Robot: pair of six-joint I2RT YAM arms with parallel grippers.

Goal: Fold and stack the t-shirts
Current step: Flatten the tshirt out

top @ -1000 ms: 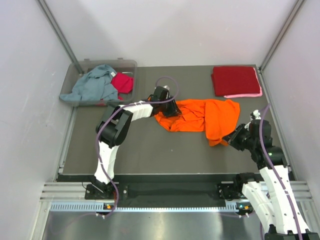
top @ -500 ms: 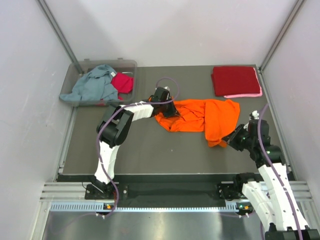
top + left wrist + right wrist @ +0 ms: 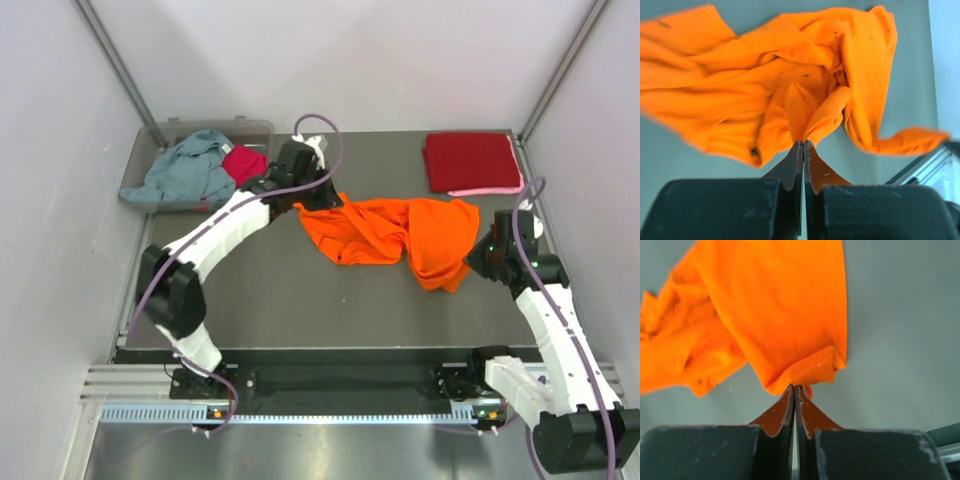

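The left end effector (image 3: 803,146) is pinched fully closed, with a small fold of the orange tee (image 3: 790,75) caught at its tips. The right end effector (image 3: 794,388) is closed just as tightly on a bunched corner of the same tee. Between them the cloth runs across the middle of the table (image 3: 300,300). Its left end is lifted toward the far left and its right end is held up near the right edge. The middle is crumpled and twisted, not flat, and I cannot tell which hem or shoulder either side holds.

At the far right lies a folded dark red tee (image 3: 470,160), with a pink tee (image 3: 492,189) showing under its near edge. At the far left, just beside the left arm, is the bin (image 3: 256,125). It holds a grey-blue tee (image 3: 185,175) and a magenta tee (image 3: 245,165).

The main risk is probably the grip. Each side holds only a thin nip of cloth, so a sharp pull apart could drag the fabric out of one side and drop that end. If the two held points are not matching corners, tension would tighten the twist rather than spread the tee, and any fold after that would come out lopsided. The left wrist is also close to the bin rim, so a wide swing could knock it. On the right, trailing cloth could brush the stack and shift it.
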